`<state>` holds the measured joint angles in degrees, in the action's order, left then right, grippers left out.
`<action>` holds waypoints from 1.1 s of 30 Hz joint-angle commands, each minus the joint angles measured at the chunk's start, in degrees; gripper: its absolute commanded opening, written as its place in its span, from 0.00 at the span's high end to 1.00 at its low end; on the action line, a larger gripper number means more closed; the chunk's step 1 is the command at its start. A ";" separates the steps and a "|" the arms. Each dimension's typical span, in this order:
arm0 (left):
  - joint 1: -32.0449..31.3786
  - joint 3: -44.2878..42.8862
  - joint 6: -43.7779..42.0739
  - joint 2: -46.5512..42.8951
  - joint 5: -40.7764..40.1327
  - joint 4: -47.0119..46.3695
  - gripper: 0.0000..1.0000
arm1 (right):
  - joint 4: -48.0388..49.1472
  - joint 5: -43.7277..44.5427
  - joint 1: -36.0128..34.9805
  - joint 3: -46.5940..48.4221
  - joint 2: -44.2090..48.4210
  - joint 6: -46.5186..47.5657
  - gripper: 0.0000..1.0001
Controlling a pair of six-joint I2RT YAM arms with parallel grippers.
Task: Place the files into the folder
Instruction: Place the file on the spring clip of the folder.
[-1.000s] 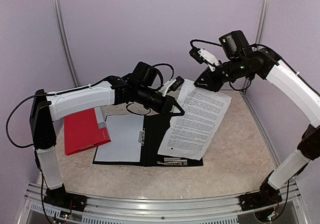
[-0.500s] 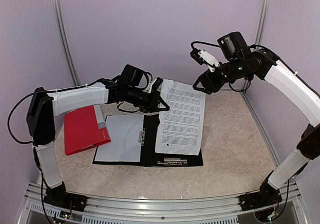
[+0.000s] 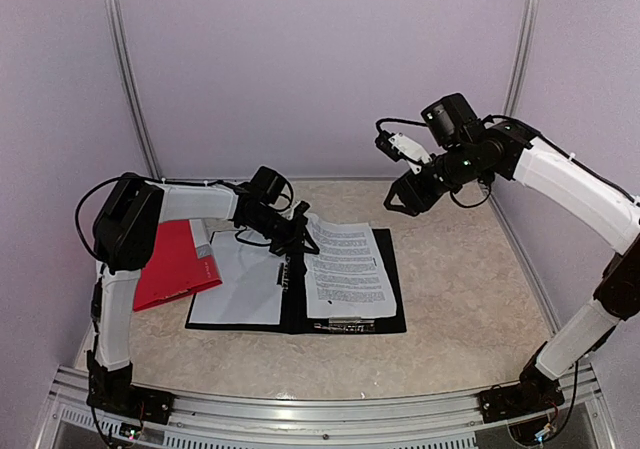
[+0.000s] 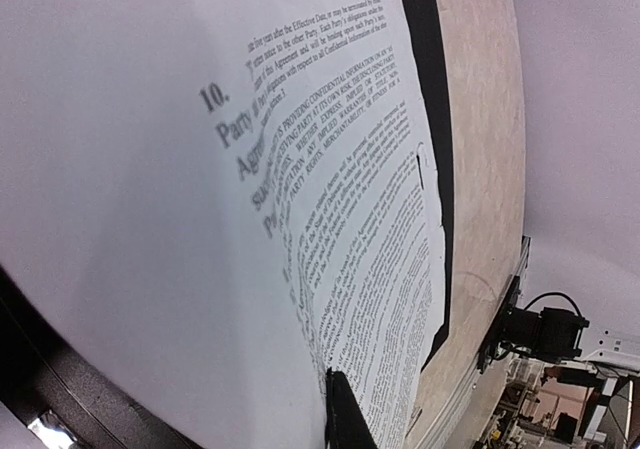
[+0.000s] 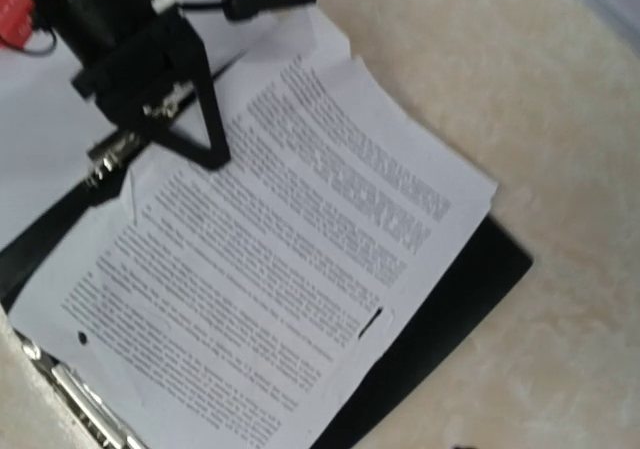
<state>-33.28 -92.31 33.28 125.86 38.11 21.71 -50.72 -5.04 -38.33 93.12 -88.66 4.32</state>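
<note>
The printed sheet [image 3: 345, 269] lies text-up on the right half of the open black folder [image 5: 470, 279], its lower edge down by the metal clip [image 3: 345, 321] and its upper left corner raised a little off the folder near the spine. A blank sheet [image 3: 240, 274] covers the left half. Both look thin, light and limp, so I judge they will sag wherever they are unsupported, slide easily over the smooth folder, and crease or tear if pinched hard or dragged against the clip. Where a sheet lies flat there is little to get under, so a corner or free edge is the place to take hold, with a light pinch.

The left fingers [image 3: 298, 239] are closed on that raised corner of the printed sheet. In the left wrist view the page runs right up to the lens, with one dark fingertip [image 4: 345, 419] beneath it. The right fingers [image 3: 403, 197] hang in the air above the far right of the folder, well apart from the paper. They look parted, with nothing between them.

A red cover [image 3: 165, 264] rests just left of the folder, part of it over the blank sheet's side, on the pale counter [image 3: 460, 289]
</note>
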 commanded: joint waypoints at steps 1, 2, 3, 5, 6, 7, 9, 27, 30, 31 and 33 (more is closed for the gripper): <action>0.54 -1.51 -0.93 0.89 2.30 1.76 1.00 | 1.79 -0.35 -0.50 -2.34 1.01 -1.30 0.46; 0.58 -1.74 -1.39 1.09 2.32 2.14 1.00 | 1.83 -0.48 -0.44 -2.67 0.87 -1.40 0.46; 0.70 -2.04 -1.89 1.19 2.20 2.57 1.00 | 1.97 -0.61 -0.43 -2.93 0.76 -1.49 0.46; 0.98 -2.94 -3.23 1.64 1.89 3.28 1.00 | 2.16 -0.59 -0.44 -3.39 0.54 -1.67 0.46; 1.16 -3.29 -3.79 1.87 2.13 3.47 1.00 | 2.08 -0.59 -0.46 -3.53 0.40 -1.72 0.46; 1.34 -3.57 -4.36 2.09 2.14 3.63 1.00 | 2.11 -0.47 -0.44 -3.68 0.37 -1.76 0.46; 1.66 -4.06 -5.62 2.34 2.29 3.60 0.99 | 2.16 -0.29 -0.44 -4.03 0.25 -1.85 0.47; 1.29 -6.04 -9.23 4.65 5.55 4.98 0.96 | 2.76 -0.21 -0.48 -5.14 -2.05 -1.86 0.47; 1.37 -6.19 -8.31 4.70 6.25 4.77 0.97 | 2.58 0.12 -0.43 -5.14 -2.51 -1.94 0.47; 1.45 -6.26 -8.02 4.74 6.54 4.74 0.97 | 2.56 0.19 -0.43 -5.21 -2.70 -2.01 0.47; 1.46 -6.22 -7.94 4.81 6.73 4.75 0.97 | 2.38 0.32 -0.46 -5.23 -2.87 -2.03 0.48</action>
<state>-31.90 -97.76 25.30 129.60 43.20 25.91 -48.27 -5.13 -38.33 88.84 -90.48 3.05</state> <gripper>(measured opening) 0.035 0.526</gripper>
